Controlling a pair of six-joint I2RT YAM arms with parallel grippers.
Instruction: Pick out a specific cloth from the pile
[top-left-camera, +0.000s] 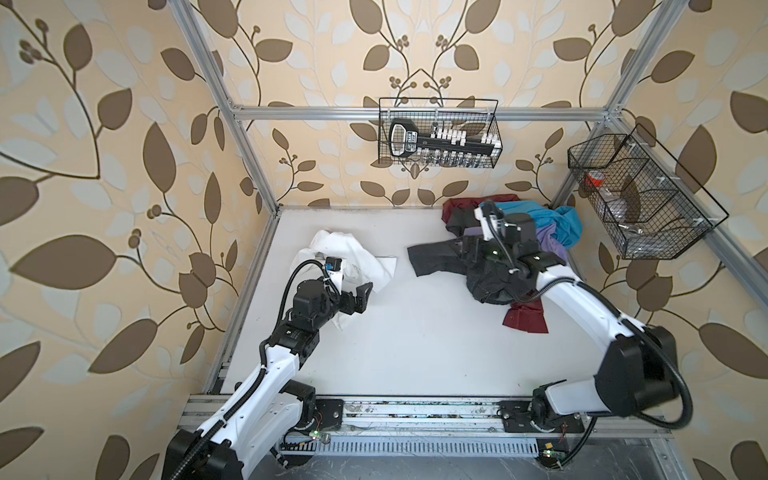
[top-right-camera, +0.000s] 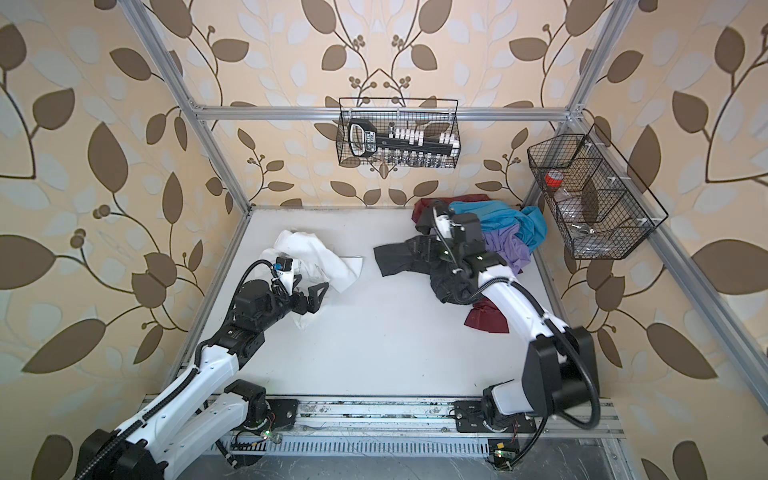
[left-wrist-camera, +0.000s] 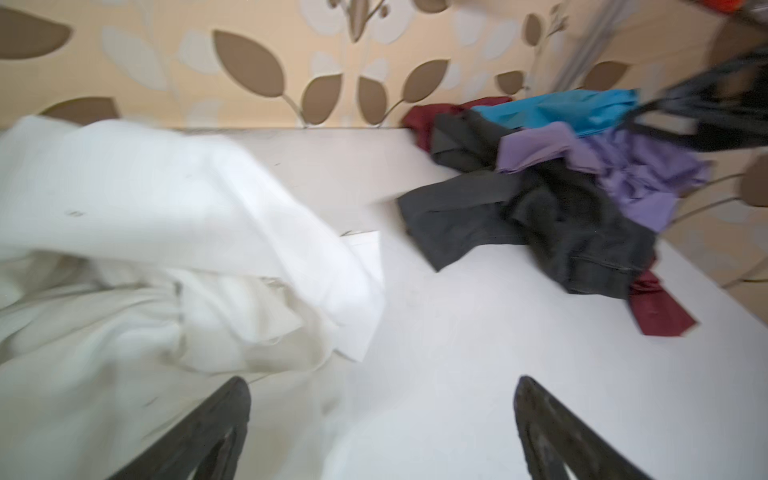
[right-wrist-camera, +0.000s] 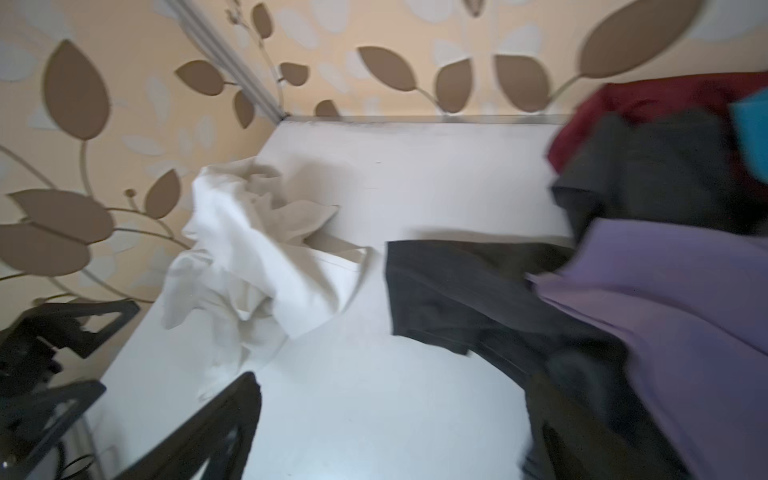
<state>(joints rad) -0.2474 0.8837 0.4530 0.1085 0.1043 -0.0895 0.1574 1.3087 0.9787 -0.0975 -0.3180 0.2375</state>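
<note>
The cloth lies crumpled and white on the left of the table, apart from the pile of turquoise, lilac, maroon and dark grey garments at the back right. My left gripper hovers at the cloth's near edge, open and empty. In the left wrist view the cloth lies beside one finger of the left gripper. My right gripper stands open over bare table at the pile's dark garment. It holds nothing. In both top views its jaws are lost against the dark fabric.
A wire basket with a tool hangs on the back wall. Another wire basket hangs on the right frame post, close to the pile. The white table is bounded by aluminium posts and a front rail.
</note>
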